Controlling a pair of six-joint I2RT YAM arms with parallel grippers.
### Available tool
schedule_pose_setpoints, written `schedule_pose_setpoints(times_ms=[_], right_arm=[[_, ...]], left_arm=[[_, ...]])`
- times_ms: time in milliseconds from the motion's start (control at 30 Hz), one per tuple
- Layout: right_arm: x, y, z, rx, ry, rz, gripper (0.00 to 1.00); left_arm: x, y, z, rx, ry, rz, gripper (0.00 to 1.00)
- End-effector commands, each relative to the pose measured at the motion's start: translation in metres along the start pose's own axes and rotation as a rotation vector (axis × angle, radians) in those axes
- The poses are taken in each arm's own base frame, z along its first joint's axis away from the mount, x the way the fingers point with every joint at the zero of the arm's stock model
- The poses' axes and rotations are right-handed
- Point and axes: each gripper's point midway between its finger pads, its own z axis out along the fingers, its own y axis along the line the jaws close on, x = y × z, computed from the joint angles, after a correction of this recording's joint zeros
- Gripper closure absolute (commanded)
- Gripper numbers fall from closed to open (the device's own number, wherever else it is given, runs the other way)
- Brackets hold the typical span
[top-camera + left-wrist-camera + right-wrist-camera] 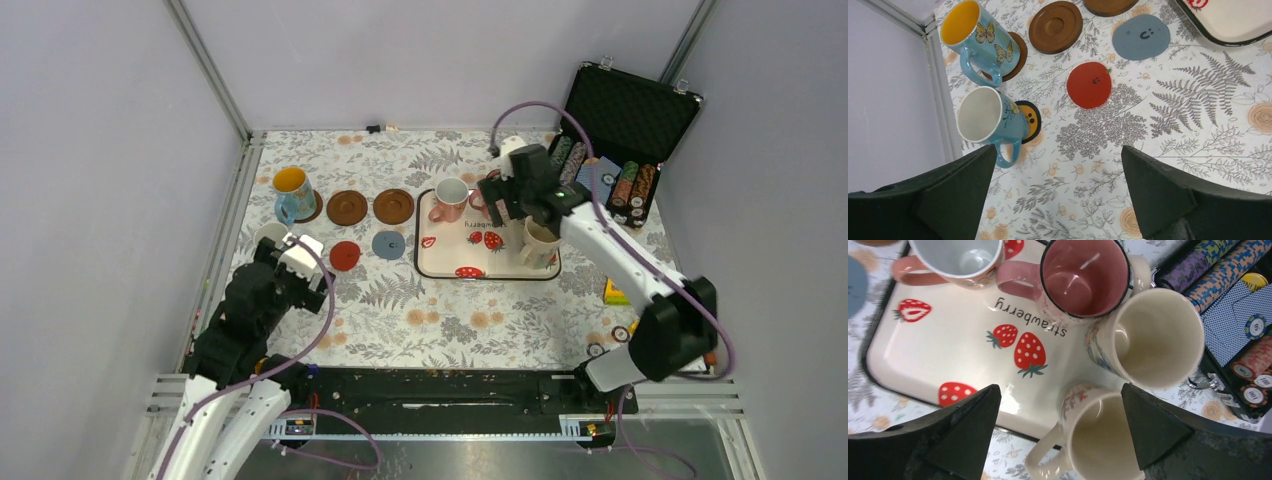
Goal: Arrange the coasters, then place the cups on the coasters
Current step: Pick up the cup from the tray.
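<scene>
Pincers both wide, empty. L pincer (1058,165) over surface (1173,150) near red coaster (1089,84) and grey-blue coaster (1141,36). R pincer (1060,395) above strawberry tray (953,360) w/ four mugs (1083,277), right. Butterfly mug (979,37) on brown coaster (1020,50), white-blue mug (990,117) on black-orange coaster (1032,122), far left.

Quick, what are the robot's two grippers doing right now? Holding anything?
Left gripper: open, holding nothing.
Right gripper: open, holding nothing.
</scene>
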Motion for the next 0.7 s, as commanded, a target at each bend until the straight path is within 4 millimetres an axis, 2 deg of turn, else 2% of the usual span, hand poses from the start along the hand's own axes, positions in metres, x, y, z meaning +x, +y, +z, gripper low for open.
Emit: schedule_pose_setpoints(times_ms=[0,267,533,667], right_arm=[[-0.008,0.001,0.024,0.167,0.061,-0.114,0.00],[-0.064,-0.008,0.056,0.349,-0.038,-0.145,0.00],[-0.094,-0.003,0.088,0.433,-0.052,-0.207,0.00],[-0.097,-0.003,0.109,0.469,-0.026,-0.245,0.00]], left_arm=[[-0.006,-0.006,0.004,-0.006,-0.115,-0.126,0.01],[0.010,0.007,0.014,-0.092,-0.059,-0.155,0.01],[0.010,0.010,0.010,-0.112,-0.082,-0.163,0.02],[0.010,0.010,0.010,-0.108,-0.087,-0.162,0.02]])
